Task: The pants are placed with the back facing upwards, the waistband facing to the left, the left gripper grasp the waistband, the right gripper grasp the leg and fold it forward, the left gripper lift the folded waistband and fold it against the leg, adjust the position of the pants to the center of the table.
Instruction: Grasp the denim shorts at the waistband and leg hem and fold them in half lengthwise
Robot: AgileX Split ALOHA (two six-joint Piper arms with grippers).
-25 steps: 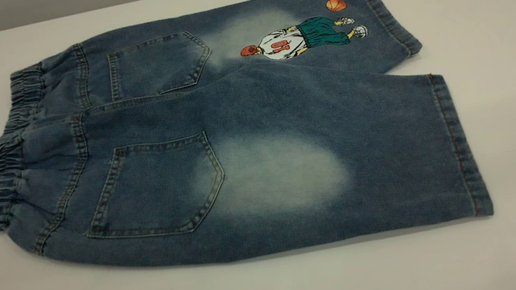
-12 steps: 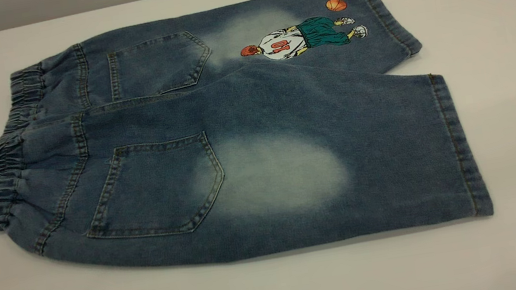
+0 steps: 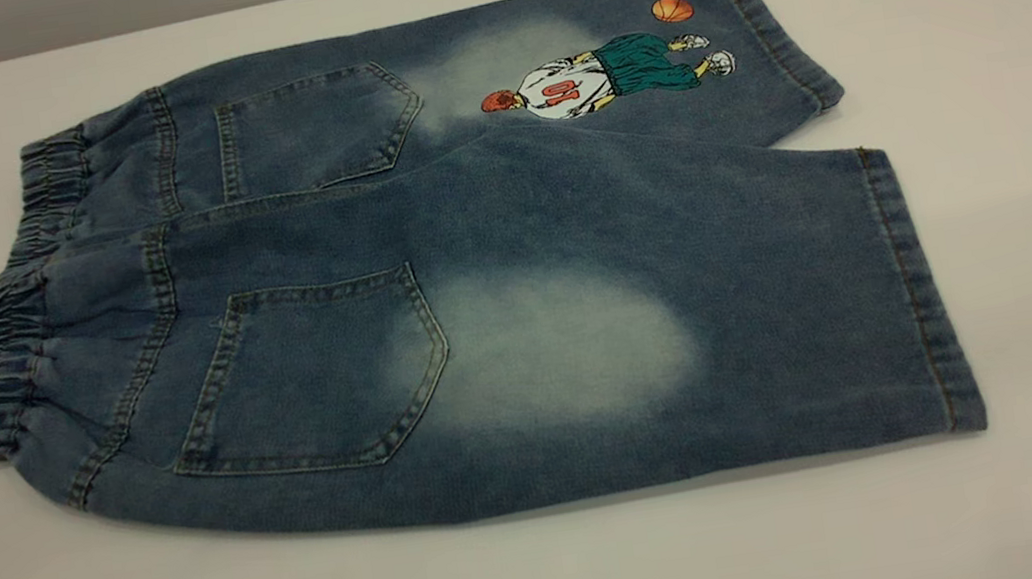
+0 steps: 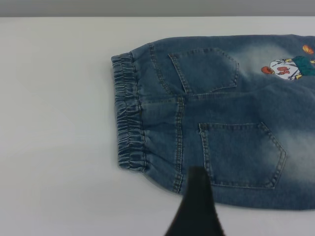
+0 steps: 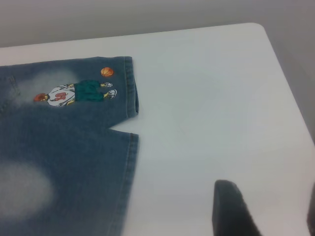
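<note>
The blue denim pants point(image 3: 465, 216) lie flat on the white table point(image 3: 1006, 39), back pockets up, elastic waistband point(image 3: 4, 346) at the left. The leg point(image 3: 575, 347) with the pale oval is nearest the front edge; the printed leg point(image 3: 607, 75) lies behind it. Neither gripper appears in the exterior view. In the left wrist view my left gripper point(image 4: 243, 214) hovers near the front pocket and waistband point(image 4: 129, 123); only one dark finger point(image 4: 197, 206) shows, with nothing against it. My right gripper point(image 5: 269, 209) stands open over bare table, beside the leg's hem point(image 5: 129, 172).
In the right wrist view the table's rounded corner point(image 5: 266, 30) and side edge point(image 5: 295, 108) lie a short way beyond the hems. Bare tabletop point(image 3: 556, 577) surrounds the pants on every side, widest at the front and right.
</note>
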